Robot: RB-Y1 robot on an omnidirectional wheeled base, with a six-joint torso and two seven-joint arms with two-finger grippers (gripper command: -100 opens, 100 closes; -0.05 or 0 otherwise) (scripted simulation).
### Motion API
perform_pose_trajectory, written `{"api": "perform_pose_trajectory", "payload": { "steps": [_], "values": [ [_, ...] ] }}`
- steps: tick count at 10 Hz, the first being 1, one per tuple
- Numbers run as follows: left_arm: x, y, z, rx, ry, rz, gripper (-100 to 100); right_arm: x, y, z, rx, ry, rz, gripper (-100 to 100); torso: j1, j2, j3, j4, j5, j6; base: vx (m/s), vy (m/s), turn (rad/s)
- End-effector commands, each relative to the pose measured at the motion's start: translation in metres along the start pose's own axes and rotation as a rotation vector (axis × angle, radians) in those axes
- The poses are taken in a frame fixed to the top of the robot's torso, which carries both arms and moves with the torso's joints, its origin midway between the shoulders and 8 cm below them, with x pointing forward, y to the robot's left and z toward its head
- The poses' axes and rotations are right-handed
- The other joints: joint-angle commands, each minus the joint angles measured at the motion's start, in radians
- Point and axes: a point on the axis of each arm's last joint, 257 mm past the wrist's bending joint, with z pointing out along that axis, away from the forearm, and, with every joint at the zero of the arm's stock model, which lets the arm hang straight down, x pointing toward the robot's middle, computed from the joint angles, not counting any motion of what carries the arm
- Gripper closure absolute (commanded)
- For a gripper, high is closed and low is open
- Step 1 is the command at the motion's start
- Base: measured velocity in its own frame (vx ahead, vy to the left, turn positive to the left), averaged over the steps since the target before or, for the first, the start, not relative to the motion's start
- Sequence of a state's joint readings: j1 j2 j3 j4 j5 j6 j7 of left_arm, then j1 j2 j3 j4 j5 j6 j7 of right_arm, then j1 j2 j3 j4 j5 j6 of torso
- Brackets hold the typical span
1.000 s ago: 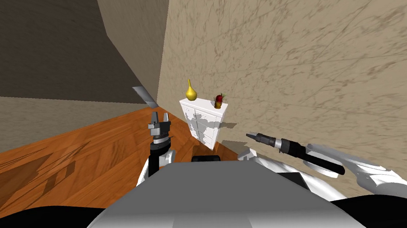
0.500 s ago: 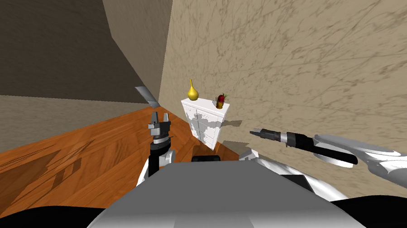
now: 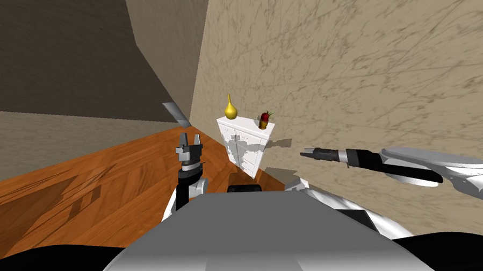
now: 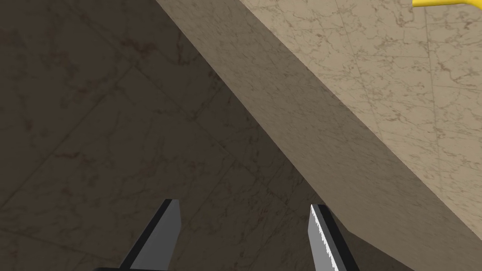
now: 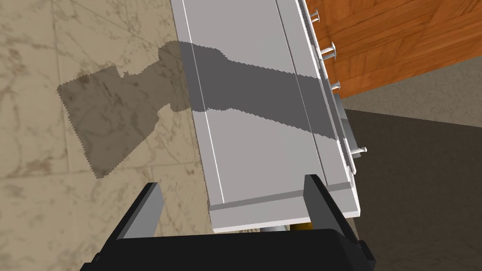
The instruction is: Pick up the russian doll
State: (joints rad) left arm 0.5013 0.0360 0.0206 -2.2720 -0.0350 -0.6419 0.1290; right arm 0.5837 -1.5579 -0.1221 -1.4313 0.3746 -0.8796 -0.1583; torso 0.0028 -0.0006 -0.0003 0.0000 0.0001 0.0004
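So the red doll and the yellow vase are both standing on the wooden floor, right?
Not the floor. The head view shows the red doll and the yellow vase both standing on top of the white cabinet.

The right arm (image 3: 453,171) was a smooth white and light grey shell, narrowing to a black wrist with a grey ring. The right gripper (image 3: 306,153) bore two thin grey fingers (image 5: 147,211), dark-edged, on a black box. The left gripper (image 3: 190,139) topped a dark ribbed wrist and a black-and-white forearm.
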Motion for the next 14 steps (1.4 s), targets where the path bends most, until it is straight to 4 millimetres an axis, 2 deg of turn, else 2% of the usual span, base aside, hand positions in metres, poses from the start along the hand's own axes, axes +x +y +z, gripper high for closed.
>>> {"api": "perform_pose_trajectory", "payload": {
  "steps": [1, 2, 3, 5, 8, 10, 11, 12, 13, 14],
  "values": [
    [0.000, 0.000, 0.000, 0.000, 0.000, 0.000, 0, -0.018, -0.012, -0.009, 0.016, 0.026, -0.050, -100, 0.000, 0.000, 0.000, 0.000, 0.000, 0.000, -0.003, 0.041, 0.053],
    [0.000, 0.000, 0.000, 0.000, 0.000, 0.000, 0, -0.024, -0.013, -0.011, 0.018, 0.046, -0.075, -100, 0.001, 0.000, 0.000, 0.000, 0.000, -0.001, -0.003, 0.045, 0.039],
    [0.000, 0.000, 0.000, 0.000, 0.000, 0.000, 0, -0.040, -0.020, -0.019, 0.031, 0.059, -0.111, -100, 0.001, 0.000, 0.000, 0.000, 0.000, 0.000, 0.003, 0.072, 0.058],
    [0.000, 0.000, 0.000, 0.000, 0.000, 0.000, 0, -0.049, -0.020, -0.020, 0.034, 0.089, -0.147, -100, 0.003, -0.001, -0.001, 0.000, 0.001, 0.000, 0.011, 0.042, 0.012],
    [0.000, 0.000, 0.000, 0.000, 0.000, 0.000, 0, -0.091, -0.029, -0.036, 0.059, 0.134, -0.248, -100, 0.002, -0.001, 0.000, 0.000, 0.000, 0.000, 0.006, 0.057, 0.053],
    [0.000, 0.000, 0.000, 0.000, 0.000, 0.000, 0, -0.100, -0.028, -0.037, 0.062, 0.160, -0.280, -100, 0.004, -0.001, -0.001, 0.000, 0.001, 0.000, 0.010, 0.052, 0.008],
    [0.000, 0.000, 0.000, 0.000, 0.000, 0.000, 0, -0.121, -0.029, -0.043, 0.073, 0.178, -0.326, -100, 0.001, -0.001, 0.000, 0.000, 0.000, 0.000, 0.022, 0.049, 0.058],
    [0.000, 0.000, 0.000, 0.000, 0.000, 0.000, 0, -0.130, -0.028, -0.044, 0.077, 0.160, -0.340, -100, 0.002, -0.001, -0.001, 0.000, 0.000, 0.000, 0.014, 0.053, 0.027],
    [0.000, 0.000, 0.000, 0.000, 0.000, 0.000, 0, -0.126, -0.028, -0.043, 0.075, 0.192, -0.344, -100, 0.002, -0.001, -0.001, 0.000, 0.000, 0.000, 0.000, 0.033, -0.002],
    [0.000, 0.000, 0.000, 0.000, 0.000, 0.000, 0, -0.144, -0.028, -0.049, 0.084, 0.203, -0.381, -100, 0.001, 0.000, 0.000, 0.000, 0.000, 0.000, 0.024, 0.051, 0.057]
  ]
}}
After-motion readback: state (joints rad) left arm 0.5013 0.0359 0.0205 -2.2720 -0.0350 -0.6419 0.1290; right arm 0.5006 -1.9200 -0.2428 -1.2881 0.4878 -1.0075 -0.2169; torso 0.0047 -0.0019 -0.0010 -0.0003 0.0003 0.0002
